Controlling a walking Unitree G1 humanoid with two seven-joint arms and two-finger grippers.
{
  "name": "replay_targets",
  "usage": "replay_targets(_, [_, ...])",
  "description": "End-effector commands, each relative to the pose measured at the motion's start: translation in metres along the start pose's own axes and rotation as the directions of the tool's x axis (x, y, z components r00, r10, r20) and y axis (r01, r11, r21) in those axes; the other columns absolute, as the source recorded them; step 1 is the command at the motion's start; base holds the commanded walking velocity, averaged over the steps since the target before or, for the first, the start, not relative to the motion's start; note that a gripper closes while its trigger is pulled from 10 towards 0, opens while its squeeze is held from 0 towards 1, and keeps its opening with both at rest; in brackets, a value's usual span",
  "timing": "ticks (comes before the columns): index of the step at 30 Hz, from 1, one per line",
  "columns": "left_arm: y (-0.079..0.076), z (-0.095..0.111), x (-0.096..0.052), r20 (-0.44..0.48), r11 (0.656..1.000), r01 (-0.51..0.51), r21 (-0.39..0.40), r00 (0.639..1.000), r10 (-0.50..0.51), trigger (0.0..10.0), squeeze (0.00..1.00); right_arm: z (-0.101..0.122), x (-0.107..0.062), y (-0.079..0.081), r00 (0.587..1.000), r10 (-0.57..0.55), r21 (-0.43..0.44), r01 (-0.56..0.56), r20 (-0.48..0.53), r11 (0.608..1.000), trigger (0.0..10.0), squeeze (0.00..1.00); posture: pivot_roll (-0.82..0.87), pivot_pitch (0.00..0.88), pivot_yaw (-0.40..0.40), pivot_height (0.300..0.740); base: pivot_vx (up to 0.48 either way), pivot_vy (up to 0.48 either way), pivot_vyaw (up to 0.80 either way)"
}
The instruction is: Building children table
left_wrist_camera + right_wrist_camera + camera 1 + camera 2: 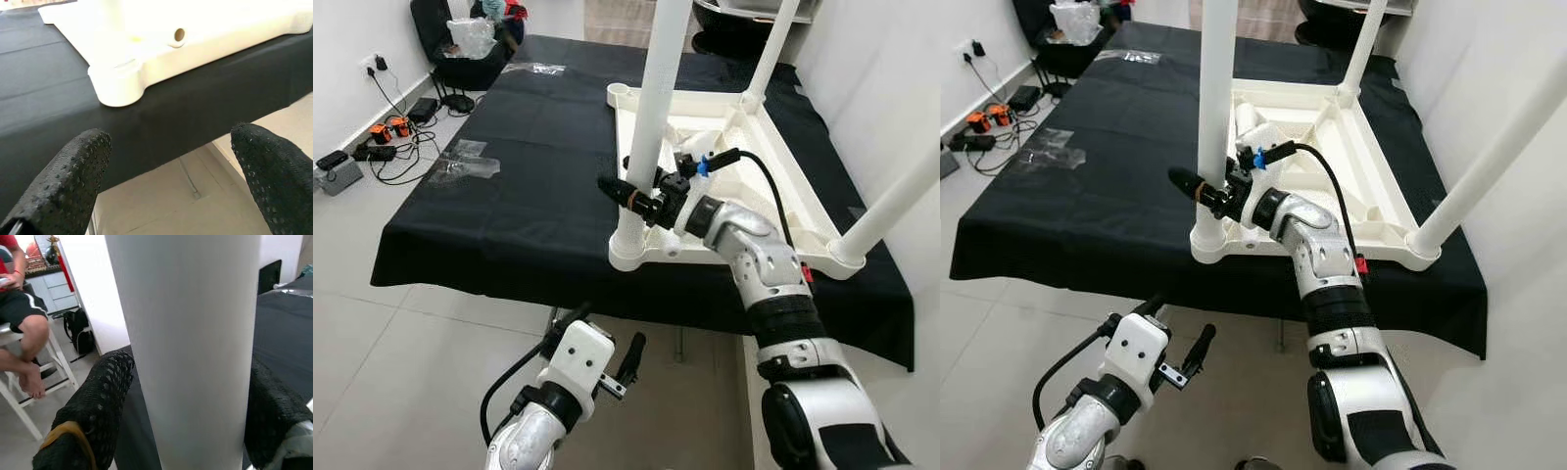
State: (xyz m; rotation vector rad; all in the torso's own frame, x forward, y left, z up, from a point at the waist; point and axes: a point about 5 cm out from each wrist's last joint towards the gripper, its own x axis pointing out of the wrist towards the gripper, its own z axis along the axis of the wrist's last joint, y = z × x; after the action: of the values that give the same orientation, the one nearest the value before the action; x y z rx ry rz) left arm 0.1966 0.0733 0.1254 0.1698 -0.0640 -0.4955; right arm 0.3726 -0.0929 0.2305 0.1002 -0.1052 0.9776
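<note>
Presently on the bench: one white plastic children's table top (781, 186), lying upside down on a black cloth (509, 206) that covers a low work surface. Three white legs stand up from its corners; a fourth corner socket (620, 91) at the far left appears empty, though the near leg partly hides that area.

Item, near-left leg (651, 117): upright in its corner socket (631, 253) at the front edge of the cloth.

Item, right gripper (641, 196): reaching across the frame, its two black fingers (95, 396) set one on each side of the near-left leg low down, close against the post. From the wrist view they look to be touching or all but touching it; whether they are pressing firmly cannot be told for sure.

Item, left gripper (607, 357): held out in front of the table edge over the tiled floor (401, 362), fingers (73, 166) spread apart and holding nothing.

Item, background: a person seated on a white chair (19, 357), well apart from the work.

Handling note: the step in hand seems to be seating this leg. Best done by keeping the post squarely upright, gripping low near the socket so it does not lever sideways, and pressing or turning straight down along its axis. The idle left arm could steady the frame's front rim to stop the top sliding on the cloth.
</note>
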Motion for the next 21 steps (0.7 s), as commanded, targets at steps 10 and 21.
replay_targets(10, [-0.002, -0.005, -0.001, -0.022, 1.0, 0.015, 0.005, 1.0, -0.014, 10.0, 0.0, 0.005, 0.025, 0.009, 0.998, 0.051, 0.011, -0.051, 0.023, 0.999, 0.0, 0.0, 0.08, 0.071, -0.113, 0.74, 0.0, 0.0, 0.0])
replay_targets(21, [-0.003, -0.005, 0.001, -0.019, 1.0, 0.01, -0.006, 1.0, -0.01, 10.0, 0.0, -0.009, 0.014, -0.026, 0.874, -0.486, 0.045, 0.486, -0.025, 0.873, 0.0, 0.0, 0.07, 0.071, -0.106, 0.74, 0.0, 0.0, 0.0])
